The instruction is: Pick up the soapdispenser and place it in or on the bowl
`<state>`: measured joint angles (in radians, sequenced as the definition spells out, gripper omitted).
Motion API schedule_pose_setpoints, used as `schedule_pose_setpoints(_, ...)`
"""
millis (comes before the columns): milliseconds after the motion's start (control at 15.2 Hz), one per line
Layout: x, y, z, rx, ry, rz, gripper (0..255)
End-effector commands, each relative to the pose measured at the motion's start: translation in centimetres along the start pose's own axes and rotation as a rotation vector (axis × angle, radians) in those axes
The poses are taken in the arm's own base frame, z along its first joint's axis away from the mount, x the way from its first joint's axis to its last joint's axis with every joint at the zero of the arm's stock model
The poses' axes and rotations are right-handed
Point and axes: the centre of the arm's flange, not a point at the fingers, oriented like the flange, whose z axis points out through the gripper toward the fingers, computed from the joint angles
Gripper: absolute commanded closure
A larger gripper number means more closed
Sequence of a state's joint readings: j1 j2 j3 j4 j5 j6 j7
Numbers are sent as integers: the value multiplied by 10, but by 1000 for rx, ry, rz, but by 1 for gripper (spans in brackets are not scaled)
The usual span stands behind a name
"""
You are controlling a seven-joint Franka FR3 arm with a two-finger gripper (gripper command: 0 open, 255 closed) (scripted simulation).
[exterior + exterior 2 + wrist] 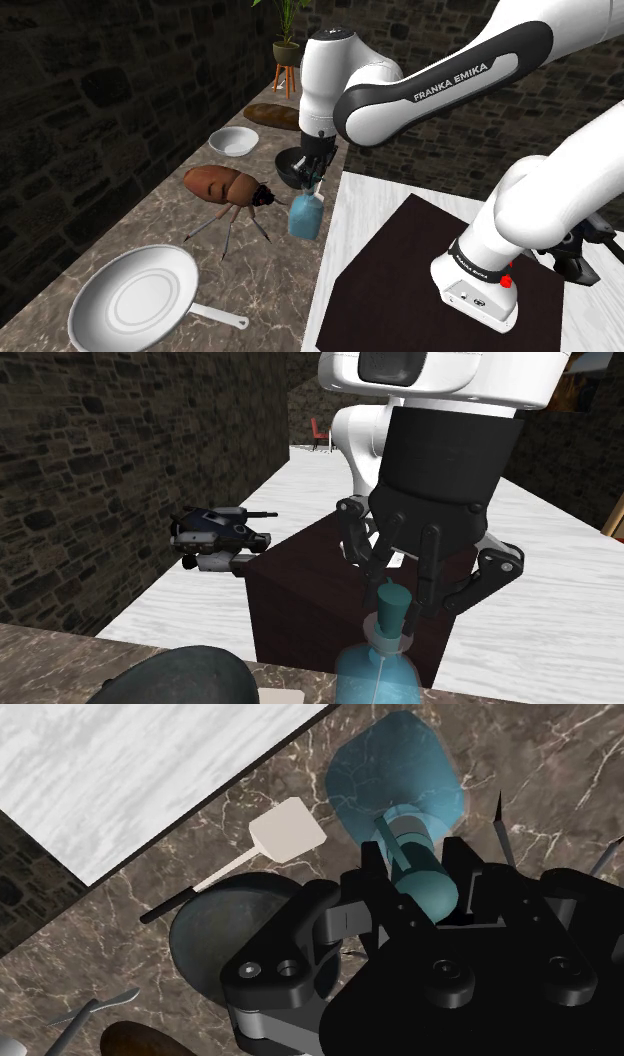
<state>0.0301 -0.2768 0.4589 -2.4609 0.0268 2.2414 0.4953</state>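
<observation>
A translucent blue soap dispenser (pixel 305 216) with a teal pump stands upright on the marble counter, close to its edge by the stand. My gripper (pixel 313 181) hangs straight above it, and its black fingers (pixel 377 882) are shut on the pump head (pixel 427 882). The second exterior view has the gripper (pixel 396 602) clasping the pump above the bottle (pixel 385 664). A white bowl (pixel 234 140) sits farther back on the counter. A dark round bowl (pixel 235 929) lies right beside the dispenser, partly hidden by my hand.
A brown insect-like figure (pixel 226 187) lies beside the dispenser. A white frying pan (pixel 135 298) is at the counter's near end, a brown loaf (pixel 272 115) and a potted plant (pixel 287 42) at the far end. A white spatula (pixel 280 834) rests by the dark bowl.
</observation>
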Motion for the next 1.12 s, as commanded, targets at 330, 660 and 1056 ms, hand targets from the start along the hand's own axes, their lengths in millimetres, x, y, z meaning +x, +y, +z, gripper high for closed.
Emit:
schedule_pose_setpoints(330, 1, 1, -16, 0, 0, 0, 255)
schedule_pose_setpoints(660, 3, 3, -42, 0, 0, 0, 255)
schedule_pose_setpoints(1056, 6, 5, -73, 0, 0, 0, 255)
